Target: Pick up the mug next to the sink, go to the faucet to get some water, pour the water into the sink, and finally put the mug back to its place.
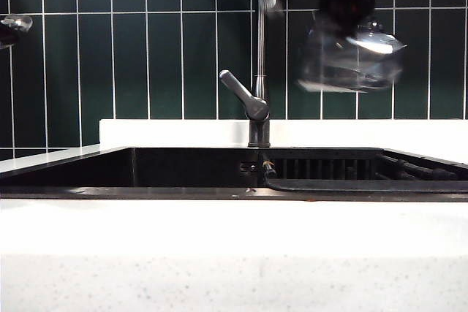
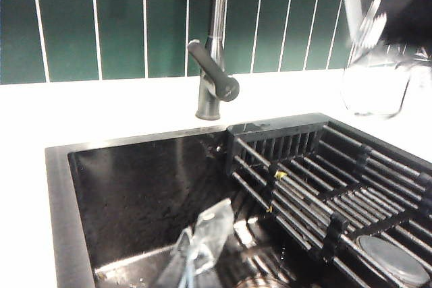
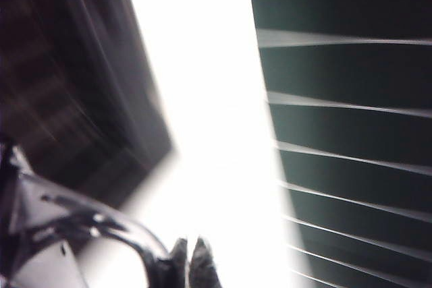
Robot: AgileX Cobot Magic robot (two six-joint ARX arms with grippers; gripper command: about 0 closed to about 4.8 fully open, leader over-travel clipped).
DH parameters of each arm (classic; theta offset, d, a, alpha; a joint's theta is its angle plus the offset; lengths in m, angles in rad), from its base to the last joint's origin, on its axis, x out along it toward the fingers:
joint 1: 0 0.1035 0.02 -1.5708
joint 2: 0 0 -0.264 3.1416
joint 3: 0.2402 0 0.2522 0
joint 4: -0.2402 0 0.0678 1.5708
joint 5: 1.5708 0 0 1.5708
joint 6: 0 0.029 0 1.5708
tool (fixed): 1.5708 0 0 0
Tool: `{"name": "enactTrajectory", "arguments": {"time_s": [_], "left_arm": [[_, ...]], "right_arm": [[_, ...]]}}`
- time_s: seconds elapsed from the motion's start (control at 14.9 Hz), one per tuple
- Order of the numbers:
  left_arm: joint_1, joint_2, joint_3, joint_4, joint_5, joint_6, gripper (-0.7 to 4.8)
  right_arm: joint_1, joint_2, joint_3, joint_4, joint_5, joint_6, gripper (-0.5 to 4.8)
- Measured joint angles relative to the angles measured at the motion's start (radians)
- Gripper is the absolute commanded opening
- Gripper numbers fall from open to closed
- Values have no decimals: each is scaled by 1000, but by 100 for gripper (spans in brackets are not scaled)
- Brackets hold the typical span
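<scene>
Above the sink (image 1: 197,193), right end effector (image 1: 344,5) pinching blurred mug (image 1: 349,60), left end effector (image 2: 192,251) pressed together.

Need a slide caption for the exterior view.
Right gripper holds the clear mug aloft beside the faucet, above the black sink.

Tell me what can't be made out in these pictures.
- Whether the mug holds water: motion-blurred in the exterior and left wrist views.
- Faucet spout: cut off by the top edge.
- Right tool grip: blurred, at the frame's edge in its wrist view.
- Sink bottom: hidden by its front rim in the exterior view.
</scene>
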Motion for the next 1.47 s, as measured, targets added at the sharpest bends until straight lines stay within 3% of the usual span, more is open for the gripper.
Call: {"name": "enactTrajectory", "arguments": {"time_s": [0.27,0.4,0.54,0.74,0.87,1.14,1.47], "left_arm": [[0,0,0,35,0,-62,-5],[0,0,0,52,0,-73,-5],[0,0,0,52,0,-74,-5],[0,0,0,52,1,-93,-5],[0,0,0,51,1,-98,-5],[0,0,0,17,4,-121,-5],[0,0,0,3,24,-124,-5]], "right_arm": [[-173,-132,-64,-6,-370,435,-6],[-259,-302,-245,196,-557,552,-7],[-341,-434,-423,364,-631,642,-6],[-356,-624,-677,518,-653,682,-6],[-357,-723,-782,617,-607,745,-7],[-367,-937,-956,640,-541,856,-7],[-367,-1294,-1014,389,-396,863,-7]]}}
